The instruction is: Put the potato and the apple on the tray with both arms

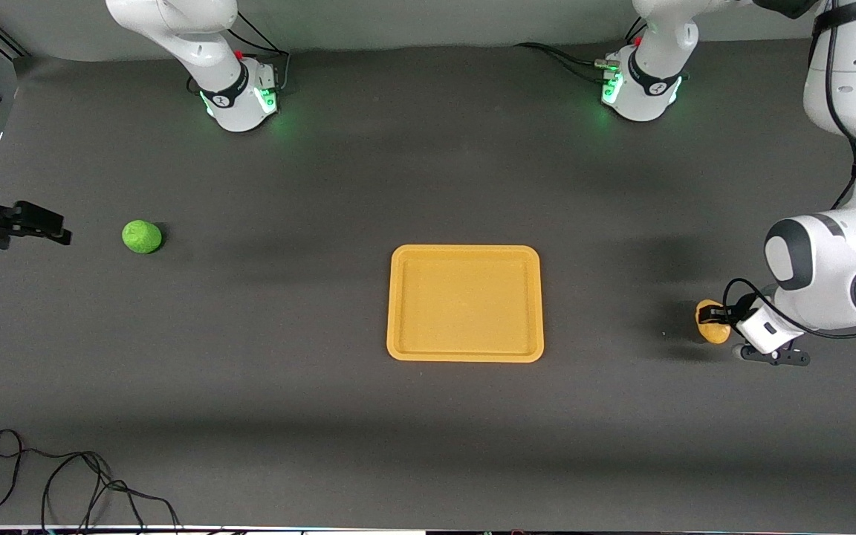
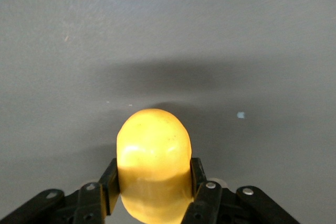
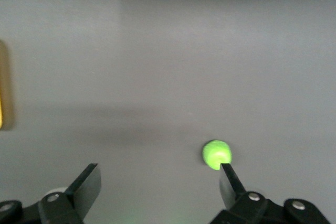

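Desk (image 1: 324,416): one dark grey surface; its edges are cut off at both ends of the front view, with wide bare stretches all around the tray.
Arms: two; the upper links of both run out of the front view.
Tray (image 1: 465,303): one, empty, mid-desk; only a sliver of its rim (image 3: 2,85) shows in the right wrist view.
Left gripper (image 1: 725,321): low at the left arm's end of the desk, fingers (image 2: 202,195) closed against both sides of the potato.
Right gripper (image 1: 45,227): at the right arm's end, near the edge of the front view, fingers (image 3: 86,184) spread wide and holding nothing.
Potato (image 2: 153,163): one, partly hidden by the gripper.
Apple (image 1: 142,237): one, on the desk, near the right gripper, well apart from the tray.
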Motion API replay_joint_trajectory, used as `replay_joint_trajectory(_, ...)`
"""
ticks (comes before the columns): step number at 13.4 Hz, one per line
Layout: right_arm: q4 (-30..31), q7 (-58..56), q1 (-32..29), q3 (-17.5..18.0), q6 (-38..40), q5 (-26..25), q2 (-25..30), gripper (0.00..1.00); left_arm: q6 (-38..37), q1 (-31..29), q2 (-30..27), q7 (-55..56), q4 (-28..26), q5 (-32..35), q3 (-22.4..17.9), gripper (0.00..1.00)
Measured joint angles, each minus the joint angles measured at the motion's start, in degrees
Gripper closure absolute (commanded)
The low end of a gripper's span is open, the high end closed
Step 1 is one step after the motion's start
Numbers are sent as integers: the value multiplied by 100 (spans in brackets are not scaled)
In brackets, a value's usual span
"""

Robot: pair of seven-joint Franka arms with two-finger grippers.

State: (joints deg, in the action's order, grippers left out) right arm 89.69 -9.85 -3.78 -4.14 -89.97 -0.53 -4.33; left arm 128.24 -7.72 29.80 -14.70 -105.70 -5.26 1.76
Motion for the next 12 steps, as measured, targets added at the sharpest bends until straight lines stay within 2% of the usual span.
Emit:
replay_joint_trajectory(3, 305, -416, -37, -487, -30, -46, 185, 0, -643, 173, -562, 838, 139, -29, 428, 83)
replay_joint_trajectory(5, 705, -639, -39, -719, -236, -62, 453, 0, -711, 369, -759, 1645, 209, -37, 848, 82)
replay_joint_trajectory(7, 1275, -956, -38, -956, -568, -93, 842, 0, -699, 670, -760, 2363, 344, -39, 1164, 82)
replay_joint_trajectory(10, 2281, -1311, -42, -1288, -955, -374, 1590, 0, -556, 1254, -563, 2987, 539, -44, 1237, 82)
replay_joint_trajectory(12, 2883, -1353, -42, -1358, -1004, -486, 2146, 0, -302, 1605, -267, 3203, 643, -44, 1244, 82)
